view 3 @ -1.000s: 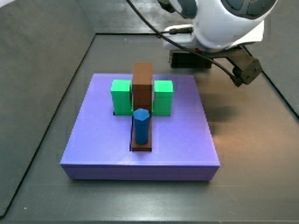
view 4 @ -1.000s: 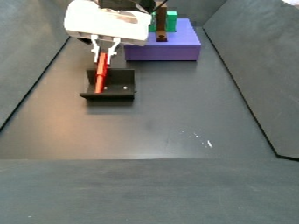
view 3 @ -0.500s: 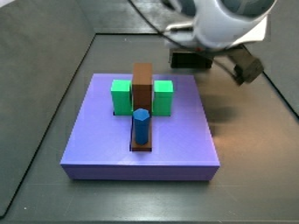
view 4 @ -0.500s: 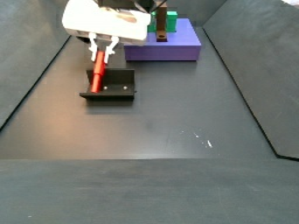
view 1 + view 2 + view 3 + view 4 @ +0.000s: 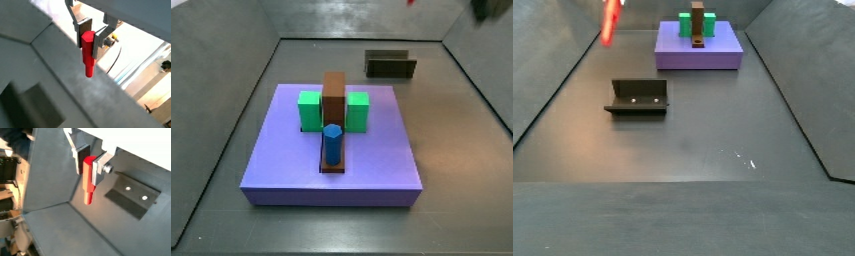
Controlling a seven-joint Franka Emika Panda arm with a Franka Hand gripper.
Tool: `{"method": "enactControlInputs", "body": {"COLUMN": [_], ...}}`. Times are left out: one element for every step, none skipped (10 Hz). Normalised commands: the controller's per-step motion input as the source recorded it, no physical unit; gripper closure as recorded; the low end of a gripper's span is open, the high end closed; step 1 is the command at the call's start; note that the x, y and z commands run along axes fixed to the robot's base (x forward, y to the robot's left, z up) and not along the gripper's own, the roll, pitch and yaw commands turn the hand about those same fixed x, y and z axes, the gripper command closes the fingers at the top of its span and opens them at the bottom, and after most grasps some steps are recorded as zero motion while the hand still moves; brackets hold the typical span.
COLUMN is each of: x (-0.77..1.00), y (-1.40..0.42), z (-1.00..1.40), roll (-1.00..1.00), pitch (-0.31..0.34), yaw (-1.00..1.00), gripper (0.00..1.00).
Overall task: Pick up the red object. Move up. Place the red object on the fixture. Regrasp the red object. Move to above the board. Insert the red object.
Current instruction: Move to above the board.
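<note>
Both side views show a matte dark grey floor (image 5: 452,180) with low grey walls, and on it the board (image 5: 372,170), a thick flat lavender-purple slab with square edges, lying at the centre of one frame and at the upper middle of the other (image 5: 714,58). On the board stand two bright green blocks (image 5: 310,110), a tall narrow brown upright block (image 5: 334,95) between them, and a smooth blue cylinder (image 5: 331,145) upright at the brown piece's near end. The fixture (image 5: 637,97), a small dark L-shaped bracket on a base plate with two pale screw heads, sits on the bare floor well apart from the board, left of centre in one side view and near the upper right (image 5: 392,65) in the other. The red object (image 5: 611,22), a slim glossy red peg, hangs upright at the upper left edge of a side view, well above the floor. In both wrist views the gripper (image 5: 89,36) is clamped on the peg's upper end, its flat silver fingers (image 5: 102,164) pressing it from both sides, the lower length (image 5: 88,185) hanging free.
</note>
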Motion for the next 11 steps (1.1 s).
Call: {"method": "enactControlInputs", "body": {"x": [-0.06,-0.03,0.01,-1.11,-1.13,-1.21,-1.22,-1.21,-0.88,-0.32,-0.18], "y": [-0.02,-0.02,0.0,-1.4,-1.4,-1.4,-1.4,-1.4,-0.99,-0.31,-0.15], "z": [1.4,0.78,0.29,0.3,0.31,0.33,0.29,0.31,0.21,0.07,0.02], "roll": [-0.02,-0.02,0.01,-1.0,-1.0,-1.0,-1.0,-1.0,-1.0,-1.0,-1.0], "pitch": [0.012,0.017,0.019,0.217,0.215,0.205,0.212,0.218,0.219,0.212,0.212], "yaw": [0.02,0.01,0.01,-0.1,-0.1,-0.09,-0.07,-0.05,-0.04,-0.01,-0.01], "gripper": [1.0,1.0,1.0,1.0,1.0,1.0,1.0,1.0,1.0,1.0,1.0]}}
